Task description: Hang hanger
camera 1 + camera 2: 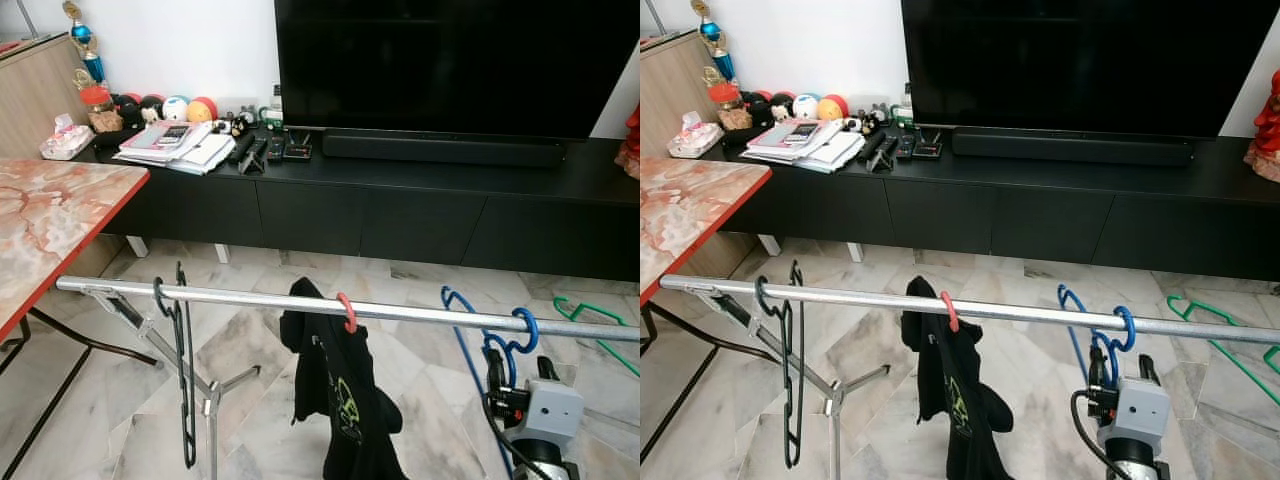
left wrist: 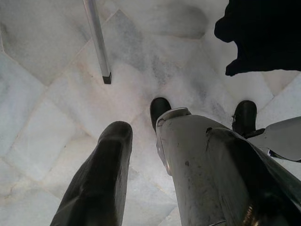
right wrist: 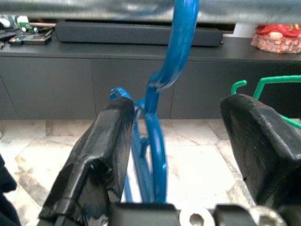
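A blue hanger (image 1: 520, 327) hangs by its hook on the silver rail (image 1: 400, 312), near the rail's right end. My right gripper (image 1: 518, 366) is just below the rail and open. The hanger's blue wire (image 3: 155, 141) runs between its two spread fingers, close to one of them. Further left on the rail hang a black shirt (image 1: 335, 400) on a red hook (image 1: 347, 312) and an empty black hanger (image 1: 185, 380). My left arm hangs idle, one black finger (image 2: 106, 165) pointing down at the marble floor.
A green hanger (image 1: 590, 315) hangs above the floor at the right, behind the rail. The long black TV console (image 1: 400, 205) stands behind. A marble-topped table (image 1: 50, 220) is at the left. The rack's metal legs (image 1: 210, 400) spread under the rail's left half.
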